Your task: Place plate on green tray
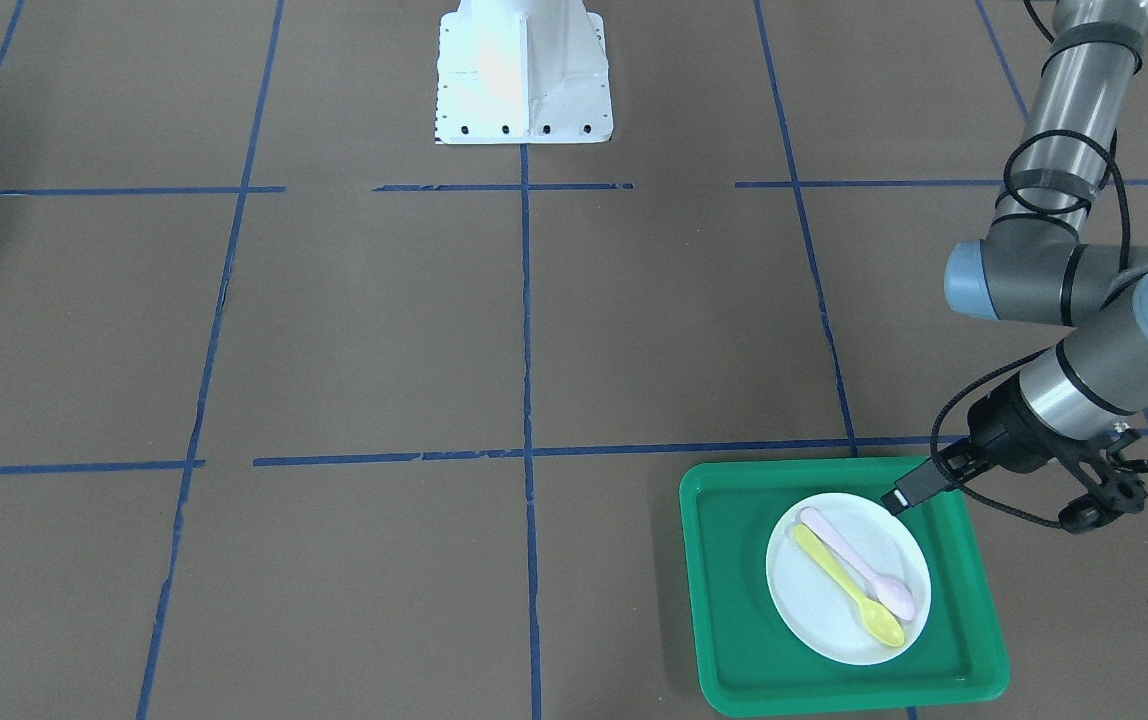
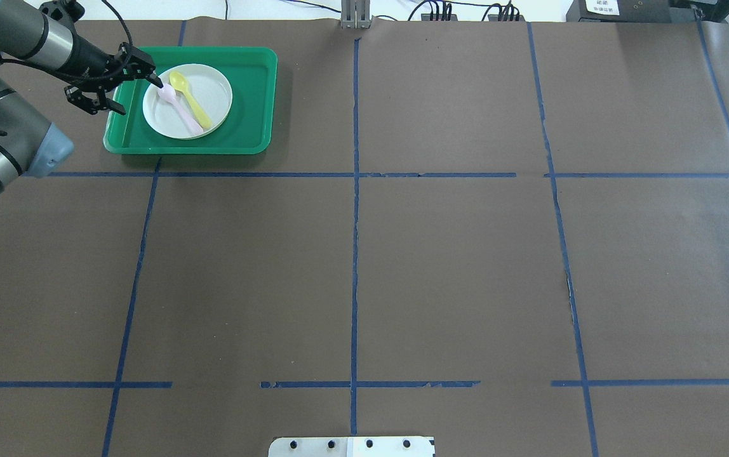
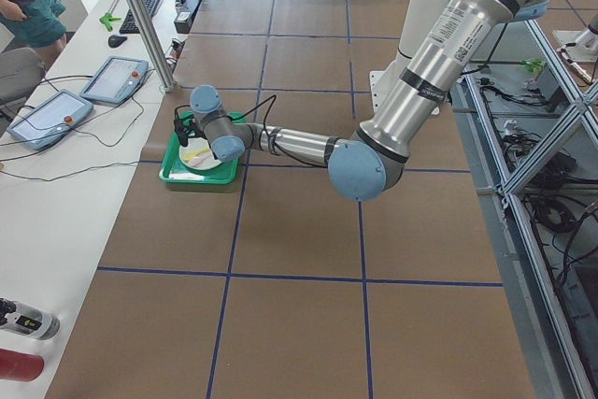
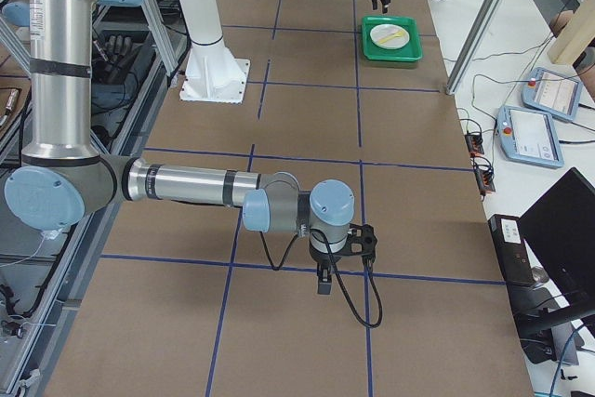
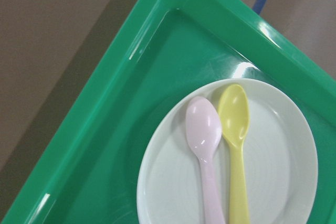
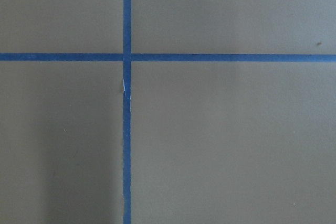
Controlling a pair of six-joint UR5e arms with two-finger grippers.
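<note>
The small white plate [image 1: 834, 610] lies flat inside the green tray [image 1: 734, 600], far from the robot on its left side. A pink spoon [image 1: 859, 563] and a yellow spoon [image 1: 846, 587] lie on the plate. My left gripper [image 1: 1101, 503] hovers over the tray by the plate's rim, open and empty, clear of the plate. In the overhead view the left gripper [image 2: 94, 103] is over the left part of the tray [image 2: 253, 95], at the plate's left rim. The left wrist view looks down on the plate [image 5: 278, 171] and the tray [image 5: 131, 129]. My right gripper [image 4: 361, 244] shows only in the exterior right view, low over bare table; I cannot tell if it is open or shut.
Brown paper with blue tape lines [image 2: 354, 254] covers the table. The robot's white base [image 1: 524, 75] stands at mid table edge. A side bench with tablets [image 3: 112, 81] and cables runs past the tray's far side.
</note>
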